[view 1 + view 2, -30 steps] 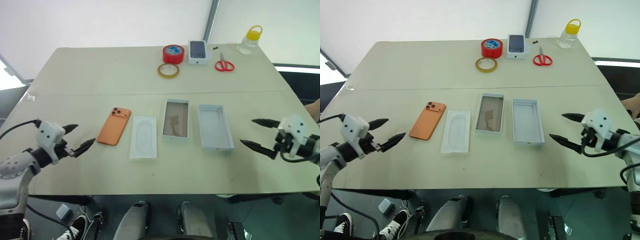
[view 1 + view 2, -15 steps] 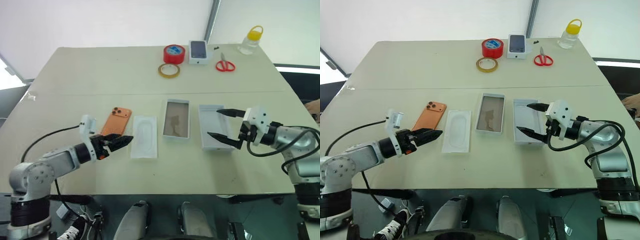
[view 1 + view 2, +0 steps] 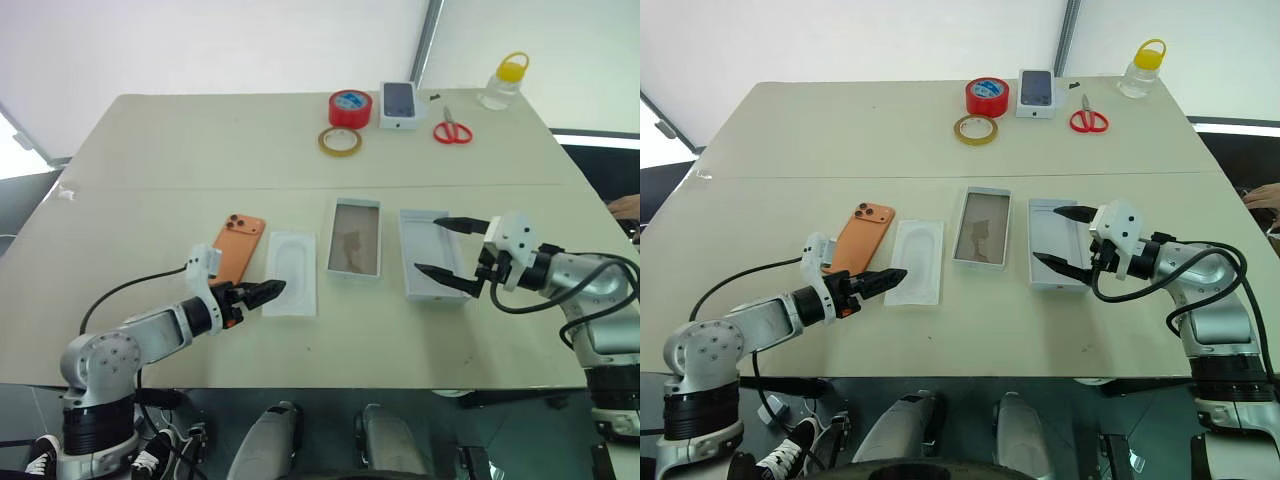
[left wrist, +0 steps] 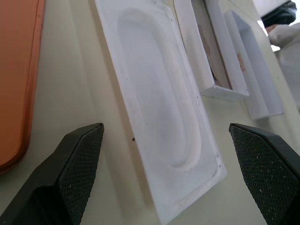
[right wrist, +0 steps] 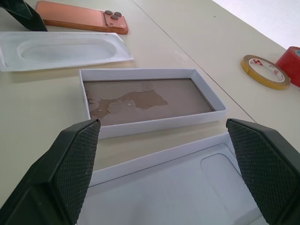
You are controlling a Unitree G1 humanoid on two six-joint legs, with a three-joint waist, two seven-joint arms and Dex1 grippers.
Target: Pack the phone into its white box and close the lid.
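The table (image 3: 150, 180) is a broad, matte beige slab with a seam running across its width. Along the middle, in a row from the left edge toward the right, lie four flat pieces: the phone (image 3: 236, 246), orange, smooth and round-cornered, back up with its three-lens cluster toward the far edge; a white moulded tray (image 3: 290, 271) with an oval recess; a white box (image 3: 354, 237) of thin card with low walls and a brownish, mottled floor; and a second shallow white box part (image 3: 425, 262), its inside plain white with a faint raised panel. The phone lies on the bare table, apart from both box parts.

The left gripper (image 3: 262, 293) hangs low at the near end of the tray, just beside the phone's near corner — jaws spread wide, nothing between them. The right gripper (image 3: 448, 252) stands over the rightmost box part, jaws likewise wide apart and empty; its finger pads are black and cross-hatched.

Near the far edge sit a red tape roll (image 3: 347, 106), a flat tan tape ring (image 3: 339, 141), a small white carton (image 3: 397, 104) picturing a dark phone, red-handled scissors (image 3: 451, 130), and a clear bottle (image 3: 499, 81) with a yellow cap. No writing can be read.
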